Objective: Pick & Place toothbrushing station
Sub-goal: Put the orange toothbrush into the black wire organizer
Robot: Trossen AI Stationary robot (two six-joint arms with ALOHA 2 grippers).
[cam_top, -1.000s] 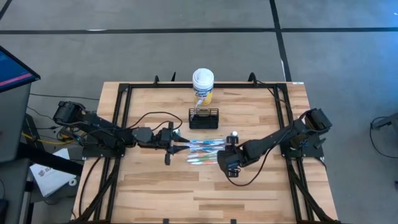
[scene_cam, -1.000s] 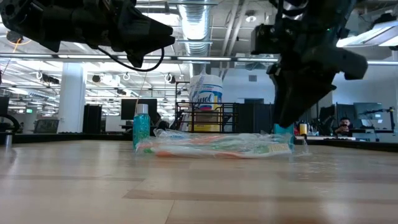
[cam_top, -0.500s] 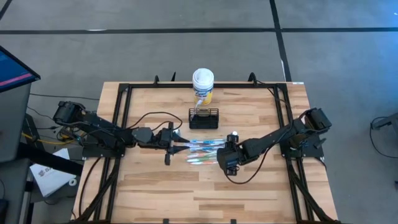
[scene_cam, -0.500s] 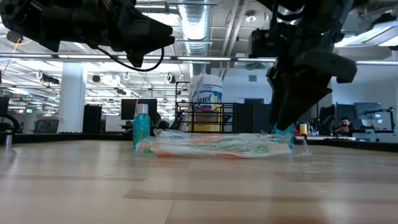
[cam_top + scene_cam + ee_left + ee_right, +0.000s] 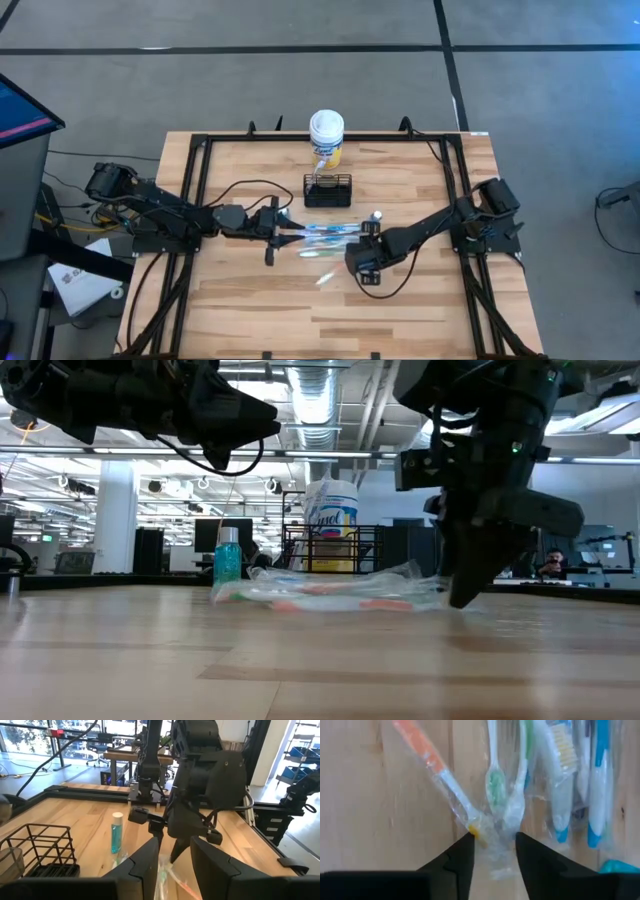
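Several toothbrushes, each in its own clear plastic wrapper, lie flat on the table's middle; they also show in the low view [image 5: 320, 592]. The black wire-mesh caddy [image 5: 328, 190] stands just beyond them, in front of the yellow white-lidded canister [image 5: 327, 135]. My right gripper [image 5: 352, 258] points down at the toothbrushes' right end and is closing on it [image 5: 493, 847]. My left gripper [image 5: 290, 228] hovers level above the toothbrushes' left end, slightly open and empty [image 5: 174, 855]. My right gripper is closing its two fingers on the toothbrushes' right end, bunching the clear plastic around the toothbrush handle ends. The fingers come from above, pointing down. The toothbrushes lie on the table, their wrappers crumpled upward at the right end.
A small teal bottle [image 5: 376, 217] stands just beyond my right gripper; it also shows in the left wrist view [image 5: 116, 832]. Another teal bottle [image 5: 228, 560] shows by the toothbrushes' left end. Black frame rails [image 5: 190, 200] run along the table's sides. Bare wood lies toward the near edge.
My right gripper has moved down onto the toothbrushes' right end. The wrappers there have bunched up. The toothbrushes have shifted, one turning aslant toward the near edge. The toothbrushes' left end has stayed in place.
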